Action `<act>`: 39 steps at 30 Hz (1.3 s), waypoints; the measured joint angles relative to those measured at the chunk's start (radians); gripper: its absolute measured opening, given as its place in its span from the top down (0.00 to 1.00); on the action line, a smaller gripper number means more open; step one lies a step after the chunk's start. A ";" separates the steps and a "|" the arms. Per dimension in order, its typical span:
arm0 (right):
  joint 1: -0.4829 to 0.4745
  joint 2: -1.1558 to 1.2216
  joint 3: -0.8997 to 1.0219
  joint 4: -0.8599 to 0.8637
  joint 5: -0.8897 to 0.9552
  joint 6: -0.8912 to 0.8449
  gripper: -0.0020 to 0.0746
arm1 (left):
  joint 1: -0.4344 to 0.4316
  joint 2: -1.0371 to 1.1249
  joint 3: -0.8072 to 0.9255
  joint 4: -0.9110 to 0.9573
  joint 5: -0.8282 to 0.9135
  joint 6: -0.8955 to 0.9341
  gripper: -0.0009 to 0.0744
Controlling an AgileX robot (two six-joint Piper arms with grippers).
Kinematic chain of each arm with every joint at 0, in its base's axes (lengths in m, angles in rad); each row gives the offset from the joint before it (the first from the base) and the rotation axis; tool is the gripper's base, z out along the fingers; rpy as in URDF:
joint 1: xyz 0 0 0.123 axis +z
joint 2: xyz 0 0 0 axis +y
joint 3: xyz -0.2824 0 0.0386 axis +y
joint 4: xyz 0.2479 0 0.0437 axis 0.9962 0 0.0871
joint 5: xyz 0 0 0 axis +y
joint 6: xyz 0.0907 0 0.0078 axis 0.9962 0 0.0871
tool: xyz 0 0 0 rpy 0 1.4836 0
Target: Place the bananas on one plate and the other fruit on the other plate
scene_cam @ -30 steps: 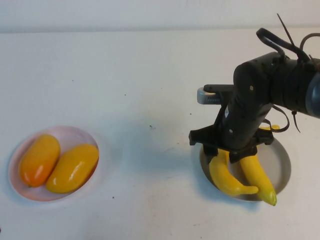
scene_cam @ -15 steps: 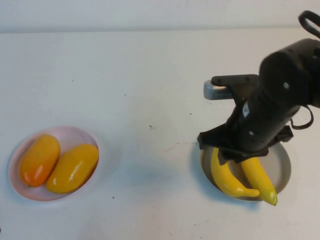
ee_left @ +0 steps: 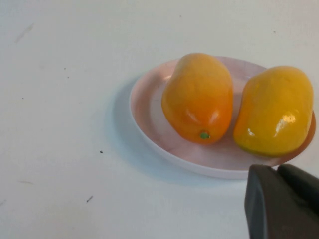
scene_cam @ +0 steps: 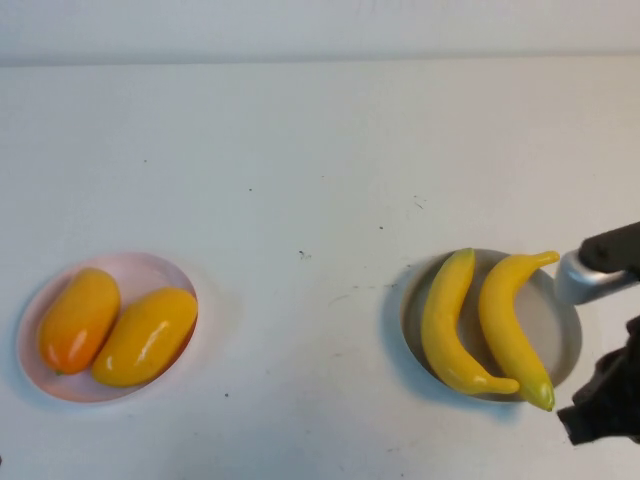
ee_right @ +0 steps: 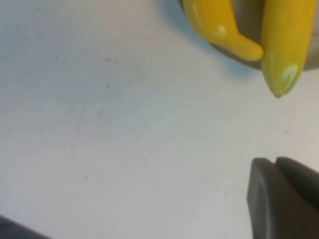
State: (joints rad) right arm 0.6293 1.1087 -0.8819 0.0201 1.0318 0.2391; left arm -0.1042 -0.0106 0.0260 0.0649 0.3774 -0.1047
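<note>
Two yellow bananas [scene_cam: 445,320] [scene_cam: 505,325] lie side by side on the grey-blue plate [scene_cam: 566,345] at the right. Two orange-yellow mango-like fruits [scene_cam: 78,318] [scene_cam: 147,335] lie side by side on the pale pink plate [scene_cam: 140,268] at the left. My right arm [scene_cam: 608,405] is at the right edge, beside the grey plate. My right gripper [ee_right: 275,164] is shut and empty above bare table, close to the banana tips [ee_right: 281,79]. My left gripper [ee_left: 276,170] is shut and empty, just short of the pink plate [ee_left: 149,114] with its two fruits [ee_left: 199,97] [ee_left: 274,112].
The white table [scene_cam: 300,150] stretches between and behind the two plates, with only small dark specks on it. The table's back edge runs across the top of the high view.
My right arm has pulled away from above the grey plate, to the right and toward the near edge. Both bananas now show whole on the plate.
</note>
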 joint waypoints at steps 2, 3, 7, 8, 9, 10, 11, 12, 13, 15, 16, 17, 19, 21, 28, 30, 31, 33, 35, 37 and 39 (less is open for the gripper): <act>0.000 -0.056 0.007 0.000 0.035 -0.015 0.99 | 0.000 0.000 0.000 0.000 0.000 0.000 0.99; 0.000 -0.074 0.008 0.000 0.048 -0.018 0.99 | 0.000 0.000 0.000 0.000 0.000 0.000 0.99; 0.000 -0.143 0.008 -0.007 0.078 -0.011 0.99 | 0.000 0.000 0.000 0.000 0.000 0.000 0.99; 0.000 -0.155 0.008 -0.012 0.082 -0.011 0.99 | 0.000 0.000 0.000 0.000 0.000 0.000 0.99; 0.000 -0.163 0.008 -0.020 0.084 -0.011 0.99 | 0.000 0.000 0.000 0.000 0.000 0.000 0.99; 0.000 -0.173 0.009 -0.030 0.087 -0.011 0.99 | 0.000 0.000 0.000 0.000 0.000 0.000 0.99; 0.000 -0.179 0.012 -0.040 0.087 -0.009 0.99 | 0.000 0.000 0.000 0.000 0.000 0.000 0.99; 0.000 -0.185 0.017 -0.048 0.082 -0.003 0.99 | 0.000 0.000 0.000 0.000 0.000 0.000 0.99; 0.000 -0.194 0.030 -0.060 0.065 0.011 0.99 | 0.000 0.000 0.000 0.000 0.000 0.000 0.99; 0.000 -0.218 0.080 -0.090 -0.012 0.045 0.99 | 0.000 0.000 0.000 0.000 0.000 0.000 0.99; -0.009 -0.233 0.117 -0.100 -0.062 0.052 0.99 | 0.000 0.000 0.000 0.000 0.000 0.000 0.99; -0.027 -0.257 0.164 -0.107 -0.139 0.054 0.99 | 0.000 0.000 0.000 0.000 0.000 0.000 0.99; -0.090 -0.318 0.270 -0.111 -0.298 0.049 0.99 | 0.000 0.000 0.000 0.000 0.000 0.000 0.99; -0.179 -0.409 0.396 -0.116 -0.476 0.044 0.99 | 0.000 0.000 0.000 0.000 0.000 0.000 0.99; -0.443 -0.752 0.785 -0.117 -0.798 0.042 0.99 | 0.000 0.000 0.000 0.000 0.000 0.000 0.99; -0.473 -0.848 0.838 -0.110 -0.807 0.042 0.99 | 0.000 0.000 0.000 0.000 0.000 0.000 0.99; -0.485 -0.894 0.861 -0.109 -0.812 0.042 0.99 | 0.000 0.000 0.000 0.000 0.000 0.000 0.99; -0.502 -0.972 0.896 -0.106 -0.816 0.035 0.99 | 0.000 0.000 0.000 0.000 0.000 0.000 0.99; -0.510 -1.046 0.907 -0.106 -0.816 0.027 0.99 | 0.000 0.000 0.000 0.000 0.000 0.000 0.99; -0.512 -1.102 0.907 -0.106 -0.795 0.024 0.99 | 0.000 0.000 0.000 0.000 0.000 0.000 0.99; -0.514 -1.115 0.907 -0.106 -0.770 0.016 0.99 | 0.000 -0.002 0.000 0.000 0.000 0.000 0.99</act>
State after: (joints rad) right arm 0.1153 -0.0062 0.0250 -0.0860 0.2614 0.2555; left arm -0.1042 -0.0124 0.0260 0.0649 0.3774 -0.1047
